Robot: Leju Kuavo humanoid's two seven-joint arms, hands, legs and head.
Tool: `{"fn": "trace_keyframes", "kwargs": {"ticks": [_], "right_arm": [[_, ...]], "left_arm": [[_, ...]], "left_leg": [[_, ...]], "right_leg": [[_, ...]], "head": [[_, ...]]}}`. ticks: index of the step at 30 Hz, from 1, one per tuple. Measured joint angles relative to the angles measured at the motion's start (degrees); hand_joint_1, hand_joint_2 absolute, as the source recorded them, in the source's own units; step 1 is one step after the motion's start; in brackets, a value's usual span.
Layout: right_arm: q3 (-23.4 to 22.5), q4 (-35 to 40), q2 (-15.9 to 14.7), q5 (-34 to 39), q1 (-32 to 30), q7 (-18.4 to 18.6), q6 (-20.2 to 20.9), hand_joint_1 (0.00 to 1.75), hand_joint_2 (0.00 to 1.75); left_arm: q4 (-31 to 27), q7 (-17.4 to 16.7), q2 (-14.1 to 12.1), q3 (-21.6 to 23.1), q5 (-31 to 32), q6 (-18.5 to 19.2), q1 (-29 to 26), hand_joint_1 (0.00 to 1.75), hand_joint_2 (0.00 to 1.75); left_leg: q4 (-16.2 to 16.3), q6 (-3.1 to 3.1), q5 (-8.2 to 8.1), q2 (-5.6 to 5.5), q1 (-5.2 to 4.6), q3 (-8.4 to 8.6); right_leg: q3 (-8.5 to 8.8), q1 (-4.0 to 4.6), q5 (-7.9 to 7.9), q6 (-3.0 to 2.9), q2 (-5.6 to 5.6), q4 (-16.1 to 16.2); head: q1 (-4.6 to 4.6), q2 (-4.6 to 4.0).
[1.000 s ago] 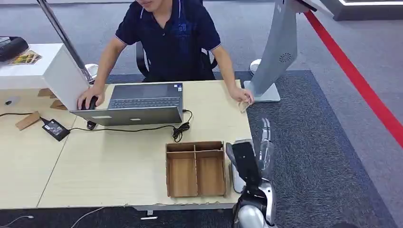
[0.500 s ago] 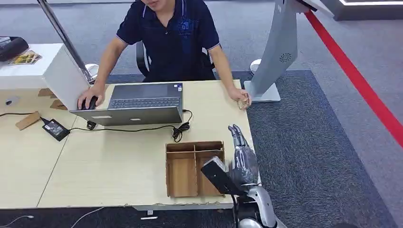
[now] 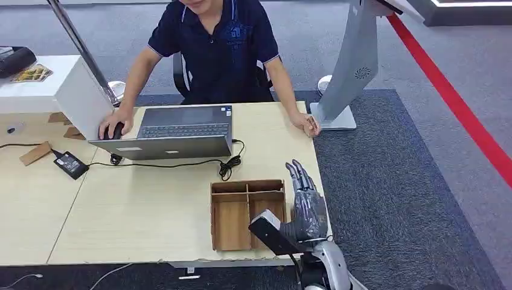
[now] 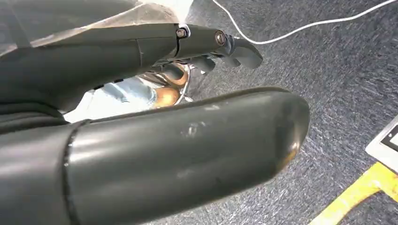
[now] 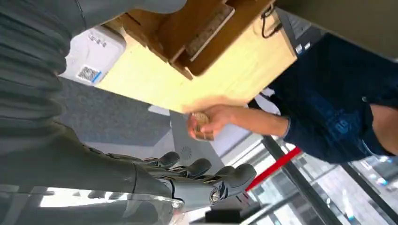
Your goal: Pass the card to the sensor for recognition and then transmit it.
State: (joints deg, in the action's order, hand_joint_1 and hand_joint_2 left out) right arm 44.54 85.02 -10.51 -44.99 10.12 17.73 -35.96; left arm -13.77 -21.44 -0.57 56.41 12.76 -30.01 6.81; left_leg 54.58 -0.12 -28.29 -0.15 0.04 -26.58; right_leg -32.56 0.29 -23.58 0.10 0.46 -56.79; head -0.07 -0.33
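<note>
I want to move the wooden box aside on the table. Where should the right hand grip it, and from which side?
Grip the right outer wall of the wooden box, coming from above. The box is open on top, its thin walls stand upright, and the right hand is close by that wall.

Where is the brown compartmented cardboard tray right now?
In the head view the brown compartmented cardboard tray sits on the light wooden table near its front right edge, just left of the robot's right hand and in front of the grey laptop.
</note>
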Motion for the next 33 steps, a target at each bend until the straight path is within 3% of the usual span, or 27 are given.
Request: {"fn": "trace_keyframes", "kwargs": {"ticks": [7, 18, 33], "right_arm": [[0.5, -1.3, 0.3, -5.3, 1.2, 1.4, -3.5, 0.0, 1.75], [0.5, -4.2, 3.0, -6.2, 2.7, -0.8, -3.5, 0.0, 1.75], [0.5, -6.5, 4.9, -5.7, 2.9, -1.2, -3.5, 0.0, 1.75]], "left_arm": [[0.0, -0.1, 0.0, 0.0, 0.6, 0.0, 0.0, 0.0, 0.0], [0.0, -0.2, 0.0, 0.3, 1.3, 0.3, 0.0, 0.0, 0.0], [0.0, -0.7, 0.0, 0.4, 1.3, 1.1, 0.0, 0.0, 0.0]], "left_leg": [[0.0, 0.0, 0.0, 0.0, 0.0, 0.0], [0.0, 0.0, 0.0, 0.0, 0.01, 0.0], [0.0, 0.0, 0.0, 0.0, 0.0, 0.01]], "right_leg": [[0.0, 0.0, 0.0, 0.0, 0.0, 0.0], [0.0, 0.01, 0.0, 0.0, 0.0, 0.0], [0.0, 0.01, 0.0, 0.0, 0.01, 0.0]], "head": [[0.0, 0.0], [0.0, 0.0], [-0.02, 0.0]]}}
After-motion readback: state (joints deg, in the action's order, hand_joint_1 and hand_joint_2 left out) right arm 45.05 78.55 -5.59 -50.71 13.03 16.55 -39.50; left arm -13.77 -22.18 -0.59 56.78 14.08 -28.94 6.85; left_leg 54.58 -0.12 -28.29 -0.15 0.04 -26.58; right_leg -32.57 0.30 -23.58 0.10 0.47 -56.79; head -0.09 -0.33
